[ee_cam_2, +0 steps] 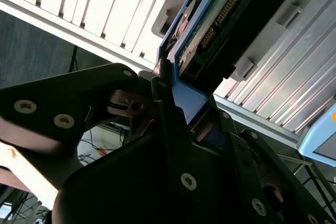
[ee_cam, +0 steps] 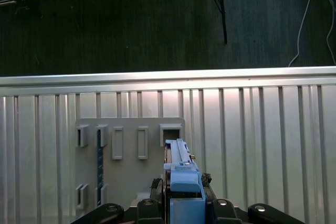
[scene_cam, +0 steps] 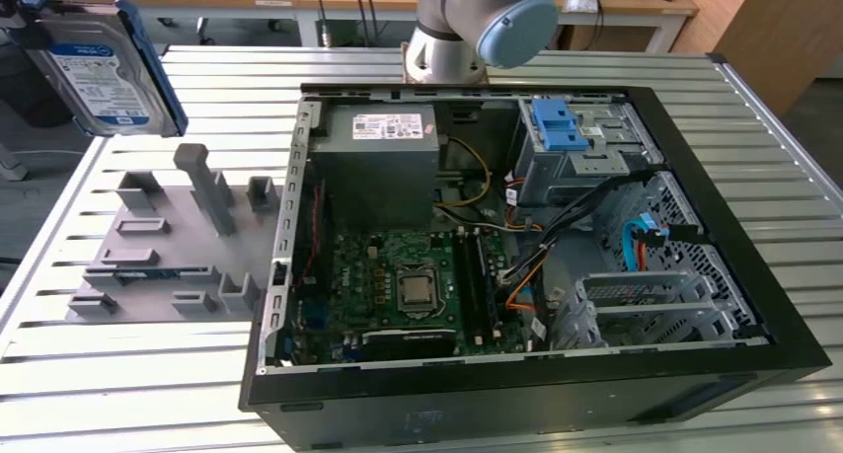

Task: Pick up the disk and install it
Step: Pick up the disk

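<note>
We see the disk (scene_cam: 106,68) hanging in the air on edge over the grey holder tray (scene_cam: 158,246) at the exterior view's left, its long axis near upright and its label facing us. The gripper (ee_cam_2: 176,98) is clamped on its blue rail frame, and the open computer case (scene_cam: 527,394) lies well apart toward the exterior view's right.

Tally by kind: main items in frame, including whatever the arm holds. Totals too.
disk: 1, clamped in the pincer, off the table
grey rack: 1
computer case: 1, lying open
robot arm: 1
Total: 4
</note>
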`<state>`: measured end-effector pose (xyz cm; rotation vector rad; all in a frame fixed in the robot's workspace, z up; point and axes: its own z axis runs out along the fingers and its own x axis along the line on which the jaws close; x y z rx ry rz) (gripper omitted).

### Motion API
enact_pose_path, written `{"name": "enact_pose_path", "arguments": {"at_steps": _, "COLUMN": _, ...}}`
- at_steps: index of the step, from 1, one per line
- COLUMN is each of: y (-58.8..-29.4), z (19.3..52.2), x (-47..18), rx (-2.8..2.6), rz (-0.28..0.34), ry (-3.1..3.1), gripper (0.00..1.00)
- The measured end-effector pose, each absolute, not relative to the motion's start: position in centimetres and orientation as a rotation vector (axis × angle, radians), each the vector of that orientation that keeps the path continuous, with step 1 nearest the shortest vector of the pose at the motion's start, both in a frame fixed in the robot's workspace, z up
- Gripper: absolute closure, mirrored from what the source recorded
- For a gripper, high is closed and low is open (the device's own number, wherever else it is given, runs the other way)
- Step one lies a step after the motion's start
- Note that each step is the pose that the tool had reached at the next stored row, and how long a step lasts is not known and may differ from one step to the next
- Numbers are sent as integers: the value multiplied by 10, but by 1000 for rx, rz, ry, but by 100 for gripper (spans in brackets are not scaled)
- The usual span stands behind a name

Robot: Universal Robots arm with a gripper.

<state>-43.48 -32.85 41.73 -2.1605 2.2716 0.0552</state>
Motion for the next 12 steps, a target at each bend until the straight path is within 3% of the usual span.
{"name": "enact_pose_path", "arguments": {"at_steps": 12, "y": -329, "z": 429, "x": -435, "rx": -2160, "rz": 55, "ry": 2272, "gripper": 63}}
